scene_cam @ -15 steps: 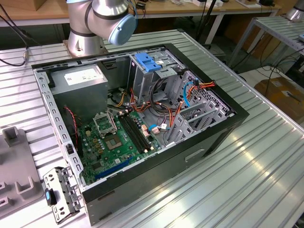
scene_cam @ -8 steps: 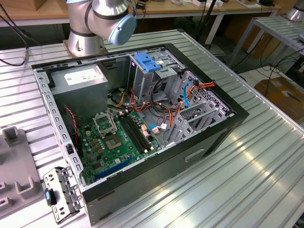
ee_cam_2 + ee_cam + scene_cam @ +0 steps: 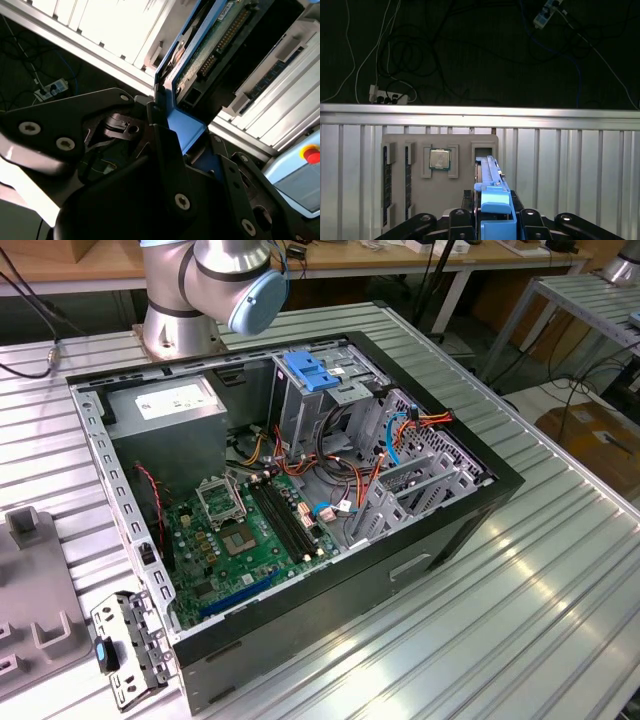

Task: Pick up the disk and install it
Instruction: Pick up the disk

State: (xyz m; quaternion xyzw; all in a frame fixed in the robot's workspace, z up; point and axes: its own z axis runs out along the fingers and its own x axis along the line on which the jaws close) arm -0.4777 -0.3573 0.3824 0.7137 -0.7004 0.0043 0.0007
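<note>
In both wrist views my gripper (image 3: 187, 132) (image 3: 492, 220) is shut on the disk (image 3: 210, 45), gripping it at its blue plastic side rail (image 3: 492, 197). The disk is held edge-on, and the second wrist view shows its green circuit-board face and connector. Below it in the first wrist view lies a grey holder tray (image 3: 465, 200) with an empty slot (image 3: 484, 150) just past the disk's far end. I cannot tell whether the disk touches the tray. The open computer case (image 3: 450, 525) lies on the table in the exterior view, with a drive cage topped by a blue latch (image 3: 312, 372).
The tray also holds a processor chip (image 3: 440, 159) and memory sticks (image 3: 387, 185). Inside the case are the motherboard (image 3: 240, 530), a grey power supply (image 3: 165, 405) and loose cables (image 3: 350, 475). A metal bracket (image 3: 125, 645) lies beside the case. The arm's base (image 3: 185, 315) stands behind it.
</note>
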